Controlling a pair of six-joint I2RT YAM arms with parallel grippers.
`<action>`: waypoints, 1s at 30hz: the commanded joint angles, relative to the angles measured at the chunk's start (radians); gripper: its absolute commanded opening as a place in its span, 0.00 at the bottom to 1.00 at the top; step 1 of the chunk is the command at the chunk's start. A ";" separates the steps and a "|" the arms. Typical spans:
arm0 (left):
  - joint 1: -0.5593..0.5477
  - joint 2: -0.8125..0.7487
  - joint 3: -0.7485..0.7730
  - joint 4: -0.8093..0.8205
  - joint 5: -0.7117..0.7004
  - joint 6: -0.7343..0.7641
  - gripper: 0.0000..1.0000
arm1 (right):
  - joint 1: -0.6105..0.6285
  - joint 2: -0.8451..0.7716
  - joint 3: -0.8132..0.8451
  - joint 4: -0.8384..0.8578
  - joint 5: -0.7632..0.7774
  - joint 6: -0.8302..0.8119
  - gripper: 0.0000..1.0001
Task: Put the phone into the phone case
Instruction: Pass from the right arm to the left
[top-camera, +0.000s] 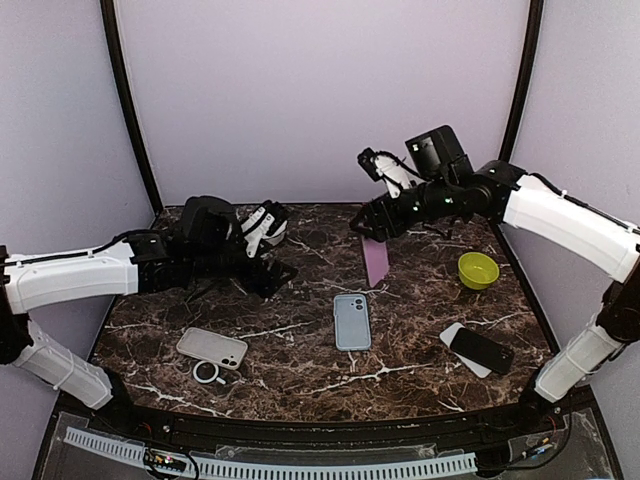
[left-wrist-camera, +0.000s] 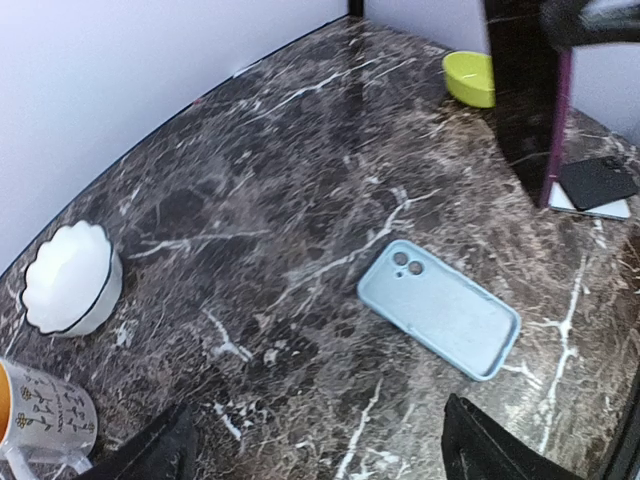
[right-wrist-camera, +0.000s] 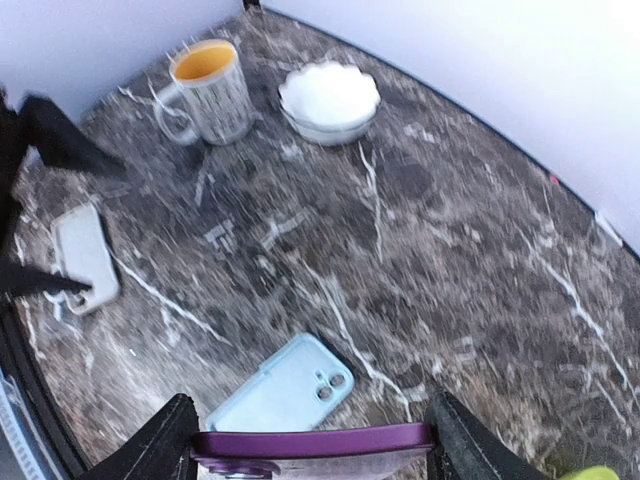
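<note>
The purple phone hangs upright; the light-blue phone (top-camera: 352, 321) case lies flat, open side up.

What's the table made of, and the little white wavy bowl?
The table looks like polished dark marble or a marble-print top: white veins, faint reflections. The white bowl looks like glazed ceramic: smooth, glossy, scalloped rim with a dark line; it might be plastic.

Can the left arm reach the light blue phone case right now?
Probably yes: left gripper open, bare table between it and the light blue phone case; right gripper holds the purple phone aloft.
</note>
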 joint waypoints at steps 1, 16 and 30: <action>-0.041 -0.157 -0.100 0.262 0.112 0.055 0.86 | 0.060 0.034 0.153 0.158 0.027 0.138 0.33; -0.151 0.038 -0.021 0.543 -0.180 0.092 0.84 | 0.176 0.042 0.185 0.409 0.117 0.410 0.31; -0.151 0.072 0.035 0.534 -0.087 0.050 0.03 | 0.198 0.045 0.192 0.406 0.094 0.396 0.29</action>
